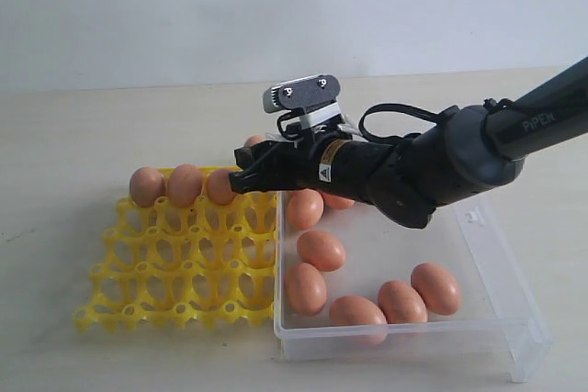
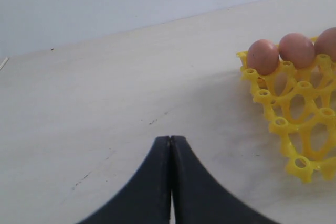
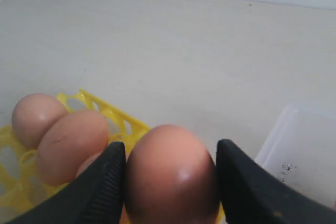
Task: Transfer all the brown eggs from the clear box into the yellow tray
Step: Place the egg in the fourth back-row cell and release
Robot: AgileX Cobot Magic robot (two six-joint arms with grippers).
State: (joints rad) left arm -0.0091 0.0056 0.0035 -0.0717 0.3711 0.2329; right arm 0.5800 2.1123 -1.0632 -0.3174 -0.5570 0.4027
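Note:
My right gripper [image 1: 246, 172] [image 3: 170, 146] is shut on a brown egg [image 3: 169, 177], one finger on each side of it. It holds the egg [image 1: 254, 142] over the far right corner of the yellow tray [image 1: 175, 263] [image 3: 105, 111]. Three brown eggs [image 1: 146, 185] [image 1: 184, 184] [image 1: 220, 186] sit in the tray's far row. The clear box [image 1: 514, 319] lies to the right of the tray with several brown eggs [image 1: 321, 250] loose in it. My left gripper [image 2: 170, 139] is shut with nothing in it, above bare table left of the tray [image 2: 299, 124]. It does not show in the exterior view.
The right arm [image 1: 441, 162] reaches across the far end of the clear box [image 3: 302, 145] and hides part of it. Pale table [image 1: 73, 135] surrounds tray and box, with a plain wall behind.

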